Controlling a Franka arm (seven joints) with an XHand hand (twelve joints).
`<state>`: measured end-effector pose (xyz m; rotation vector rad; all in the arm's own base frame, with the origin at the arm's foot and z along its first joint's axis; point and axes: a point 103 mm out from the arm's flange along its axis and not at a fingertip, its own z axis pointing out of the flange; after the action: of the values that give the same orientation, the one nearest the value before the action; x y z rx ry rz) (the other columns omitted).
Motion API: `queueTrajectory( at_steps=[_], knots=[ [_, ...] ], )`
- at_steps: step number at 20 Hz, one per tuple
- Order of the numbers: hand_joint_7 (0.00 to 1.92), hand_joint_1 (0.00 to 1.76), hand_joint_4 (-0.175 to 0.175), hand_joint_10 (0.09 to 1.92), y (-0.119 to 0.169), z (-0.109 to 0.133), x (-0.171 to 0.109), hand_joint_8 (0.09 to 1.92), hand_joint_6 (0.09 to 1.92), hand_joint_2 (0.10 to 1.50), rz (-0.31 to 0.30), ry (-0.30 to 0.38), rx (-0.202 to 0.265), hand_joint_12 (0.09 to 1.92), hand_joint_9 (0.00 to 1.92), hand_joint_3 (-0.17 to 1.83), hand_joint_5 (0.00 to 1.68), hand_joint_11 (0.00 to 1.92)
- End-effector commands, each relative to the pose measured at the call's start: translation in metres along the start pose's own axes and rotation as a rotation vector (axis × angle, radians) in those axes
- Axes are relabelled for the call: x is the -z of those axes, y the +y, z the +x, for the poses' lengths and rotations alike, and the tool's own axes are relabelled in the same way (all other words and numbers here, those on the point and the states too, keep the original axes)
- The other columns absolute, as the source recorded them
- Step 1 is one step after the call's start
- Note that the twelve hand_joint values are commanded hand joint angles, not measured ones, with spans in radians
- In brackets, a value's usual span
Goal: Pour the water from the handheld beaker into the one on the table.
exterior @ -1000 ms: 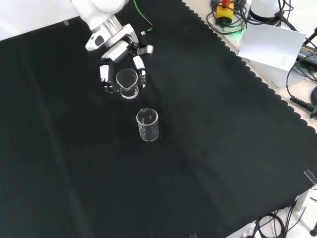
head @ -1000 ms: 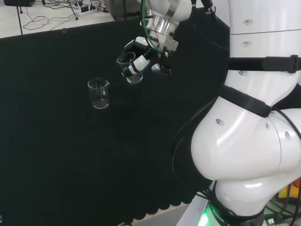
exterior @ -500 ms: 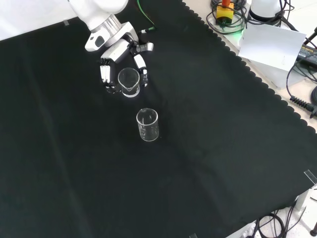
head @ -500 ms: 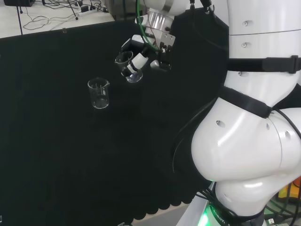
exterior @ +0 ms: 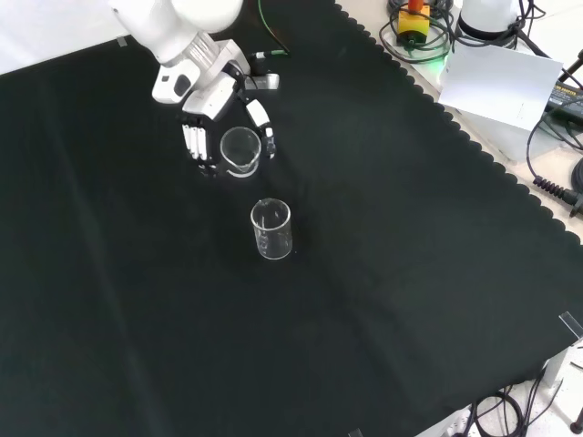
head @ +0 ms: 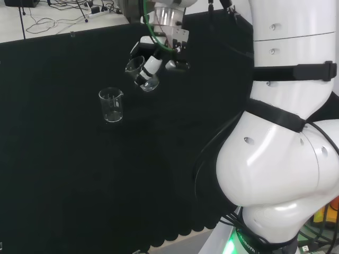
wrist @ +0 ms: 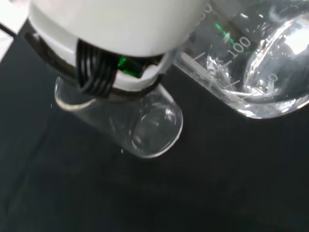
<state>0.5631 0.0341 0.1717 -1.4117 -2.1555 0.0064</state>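
Up and across goes the hand (head: 153, 55) since a second ago, its fingers curled round the handheld beaker (head: 142, 71), which in the head view is now tipped with its mouth leaning left toward the table beaker (head: 111, 105) standing upright on the black-clothed desk (head: 63, 174), lower left and apart from it. From the front, the held beaker (exterior: 240, 151) hangs above and just left of the standing one (exterior: 271, 228), while the wrist view puts both glasses close together, and whether any water sits in either I cannot make out.
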Motion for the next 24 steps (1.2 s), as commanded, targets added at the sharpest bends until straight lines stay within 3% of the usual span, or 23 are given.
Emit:
queueTrajectory(
  at_steps=[1, 8, 24],
  knots=[
    [1.08, 1.42, -0.167, 1.08, 0.003, 0.016, -0.005, 1.22, 1.20, 0.54, 0.084, -0.067, -0.001, 1.04, 1.23, 1.03, 1.01, 0.91],
    [1.08, 1.42, -0.170, 1.10, 0.004, 0.030, -0.007, 1.23, 1.21, 0.53, 0.114, -0.144, -0.032, 1.06, 1.23, 1.05, 1.00, 0.91],
    [1.08, 1.43, -0.171, 1.12, 0.011, 0.041, -0.005, 1.23, 1.21, 0.53, 0.216, -0.293, -0.152, 1.07, 1.23, 1.06, 1.00, 0.92]
  ],
)
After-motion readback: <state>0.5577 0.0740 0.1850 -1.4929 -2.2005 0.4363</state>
